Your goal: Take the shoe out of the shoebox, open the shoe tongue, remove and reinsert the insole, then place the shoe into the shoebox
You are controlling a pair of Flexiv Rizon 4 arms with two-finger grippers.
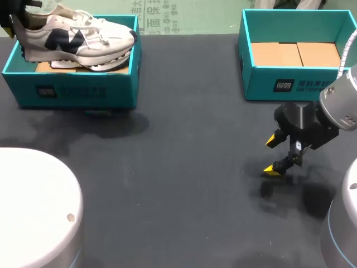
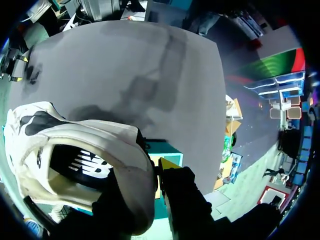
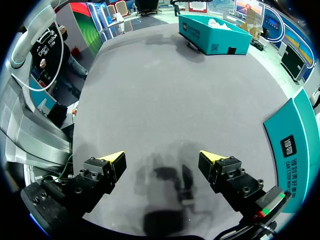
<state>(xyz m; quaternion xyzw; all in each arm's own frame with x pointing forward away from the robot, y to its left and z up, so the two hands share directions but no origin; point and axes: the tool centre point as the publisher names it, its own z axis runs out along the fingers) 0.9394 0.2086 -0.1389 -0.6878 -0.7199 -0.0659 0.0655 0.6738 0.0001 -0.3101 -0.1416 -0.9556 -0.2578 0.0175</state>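
Observation:
A white sneaker [image 1: 78, 39] with a dark logo hangs tilted over the left teal shoebox [image 1: 72, 89], its sole just above the rim. My left gripper [image 1: 12, 22] is shut on the heel at the view's top left corner. In the left wrist view the heel collar [image 2: 125, 145] sits between the fingers. One yellow fingertip [image 2: 167, 164] presses the outside of the heel; the other is hidden inside the shoe [image 2: 75, 160]. My right gripper [image 1: 277, 154] hangs open and empty above the table, in front of the right box. Its yellow tips [image 3: 114, 158] stand wide apart.
A second teal shoebox [image 1: 298, 84] with a bare cardboard floor stands at the back right; its wall [image 3: 295, 140] is close beside the right gripper. The arms' white bases [image 1: 39, 206] fill the front corners. The dark table [image 1: 184, 167] lies between.

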